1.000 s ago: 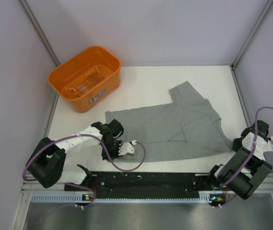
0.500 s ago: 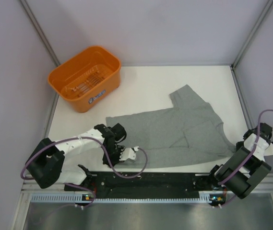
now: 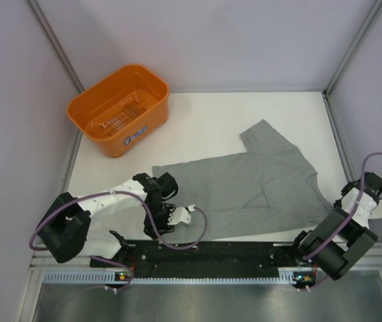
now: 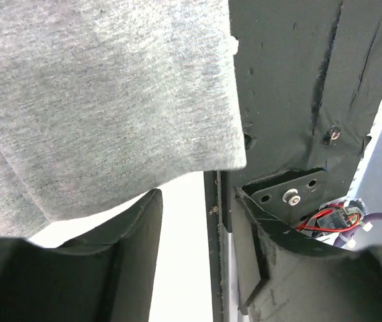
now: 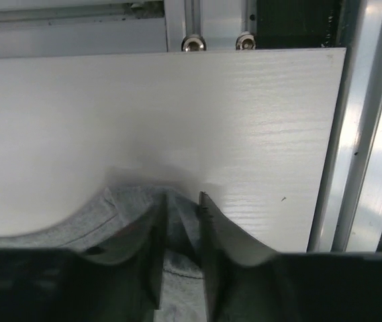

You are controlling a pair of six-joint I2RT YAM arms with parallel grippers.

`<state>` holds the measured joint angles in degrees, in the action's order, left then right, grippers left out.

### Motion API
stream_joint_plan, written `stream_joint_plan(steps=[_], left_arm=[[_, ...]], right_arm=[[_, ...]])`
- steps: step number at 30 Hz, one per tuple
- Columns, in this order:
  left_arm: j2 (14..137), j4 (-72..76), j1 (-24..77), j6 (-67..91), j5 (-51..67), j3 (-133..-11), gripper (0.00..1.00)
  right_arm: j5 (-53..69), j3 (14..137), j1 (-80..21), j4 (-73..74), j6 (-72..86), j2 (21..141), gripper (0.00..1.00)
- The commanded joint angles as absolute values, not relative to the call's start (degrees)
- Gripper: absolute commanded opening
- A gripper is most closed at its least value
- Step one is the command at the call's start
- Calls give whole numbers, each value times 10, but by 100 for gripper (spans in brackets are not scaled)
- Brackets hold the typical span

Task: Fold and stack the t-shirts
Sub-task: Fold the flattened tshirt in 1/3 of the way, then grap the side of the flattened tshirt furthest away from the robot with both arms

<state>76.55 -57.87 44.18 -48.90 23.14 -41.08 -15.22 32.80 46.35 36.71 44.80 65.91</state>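
One plain heather-grey knit t-shirt lies flat on the white bench, to the right of the orange plastic basket. The left tool has just come apart and released the hem. The right tool is now letting go of the shirt edge farthest from the basket. I think folding can begin.

The shirt runs off the left wrist view's top and left edges. The right fingers cover the fold they are releasing. The label on the basket is too small to read.
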Motion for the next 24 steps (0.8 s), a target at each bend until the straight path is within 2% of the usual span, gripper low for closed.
stream_joint_plan(steps=[1,2,3,6,9,10,11,14,16,18,24], left_arm=[[770,-606,446,-488,234,-442,54],[767,-613,446,-490,229,-453,55],[762,-619,445,-490,222,-463,56],[749,-600,419,-465,175,-514,58],[767,-521,333,-389,153,-592,58],[781,-502,299,-364,156,-615,56],[801,-486,274,-345,155,-635,55],[862,-474,239,-310,142,-694,53],[897,-457,237,-300,124,-711,51],[924,-437,234,-287,97,-724,49],[979,-417,209,-276,62,-750,48]], right_arm=[[-192,376,474,350,425,630,42],[-189,384,474,350,420,621,52],[-186,394,474,350,417,614,58],[-149,434,469,349,411,592,63],[-76,474,441,321,400,596,66],[-49,489,420,296,387,599,86],[-44,507,382,275,375,599,91],[-72,574,230,199,259,633,91],[-43,639,164,182,180,687,91],[18,716,125,208,138,759,87],[50,923,34,320,42,988,79]])
